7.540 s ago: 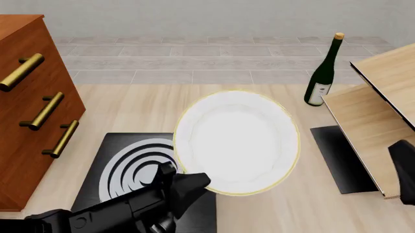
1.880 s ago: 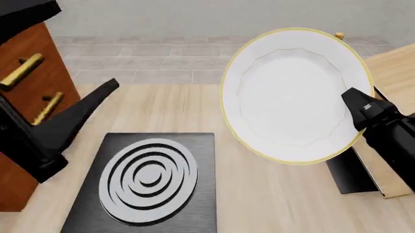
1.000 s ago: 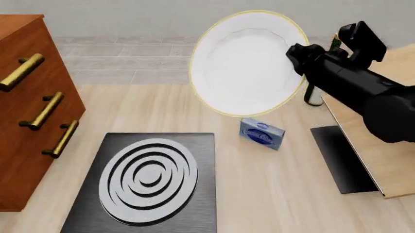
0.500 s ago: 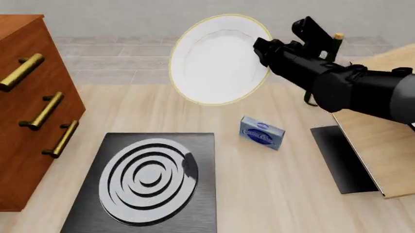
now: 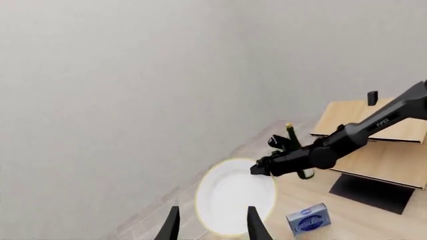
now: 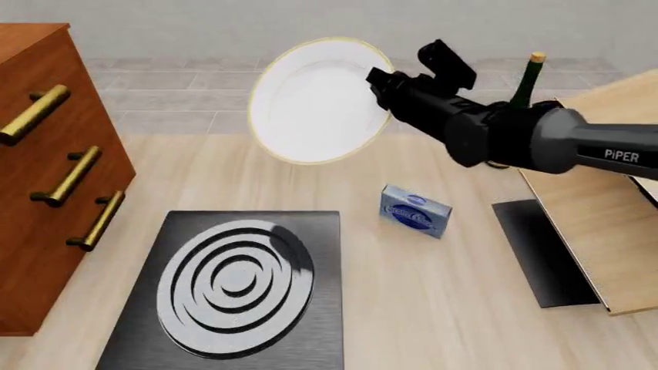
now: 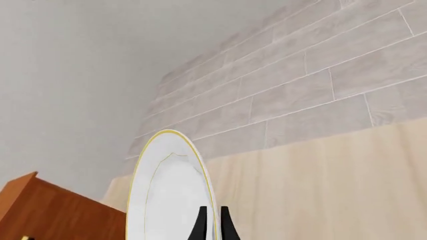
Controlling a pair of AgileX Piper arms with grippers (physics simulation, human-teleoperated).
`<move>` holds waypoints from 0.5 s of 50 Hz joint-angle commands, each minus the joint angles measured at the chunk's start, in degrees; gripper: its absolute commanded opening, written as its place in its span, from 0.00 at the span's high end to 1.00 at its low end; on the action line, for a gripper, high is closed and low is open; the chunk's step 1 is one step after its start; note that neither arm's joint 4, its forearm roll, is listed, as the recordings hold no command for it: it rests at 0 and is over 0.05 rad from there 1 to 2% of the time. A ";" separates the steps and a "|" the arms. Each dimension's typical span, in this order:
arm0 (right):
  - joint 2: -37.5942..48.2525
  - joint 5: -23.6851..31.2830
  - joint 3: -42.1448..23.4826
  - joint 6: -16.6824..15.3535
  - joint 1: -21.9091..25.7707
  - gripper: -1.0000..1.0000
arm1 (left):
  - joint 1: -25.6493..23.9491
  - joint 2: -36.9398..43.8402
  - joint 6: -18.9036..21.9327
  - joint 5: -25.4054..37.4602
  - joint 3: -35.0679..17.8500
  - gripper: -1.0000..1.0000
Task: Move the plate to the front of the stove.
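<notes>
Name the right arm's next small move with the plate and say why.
Probably lower it toward the table. The right claw pinches the plate by its rim, tilted on edge in the air above the bare wood beyond the stove, left of the blue box; it is not yet set down.

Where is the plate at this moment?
In the front view the plate hangs tilted in the air beyond the stove, held at its right edge by the right gripper.

Simulated domestic kitchen setting. Indicators: black stove (image 6: 231,289) with a ringed burner on a pale wood surface (image 6: 442,308), white gold-rimmed plate (image 6: 313,100), green wine bottle (image 6: 528,77), orange-brown drawer cabinet (image 6: 46,162) with brass handles. Grey tiled strip and plain grey wall behind.
</notes>
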 commanded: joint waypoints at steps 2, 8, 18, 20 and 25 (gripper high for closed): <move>4.91 -1.74 -3.59 3.45 0.98 1.00 | 0.65 -0.15 0.23 0.53 0.12 0.00; 7.05 -1.42 -5.77 3.97 1.62 1.00 | 1.21 -0.49 0.25 1.03 0.09 0.00; 10.75 -0.64 -9.82 4.74 2.70 1.00 | 1.96 -0.62 0.25 1.10 0.44 0.00; 11.31 -0.59 -10.27 4.85 2.76 1.00 | 2.03 -0.61 0.27 0.99 0.57 0.00; 13.18 -0.88 -11.43 5.43 2.94 1.00 | 2.22 -0.69 0.31 1.09 0.61 0.00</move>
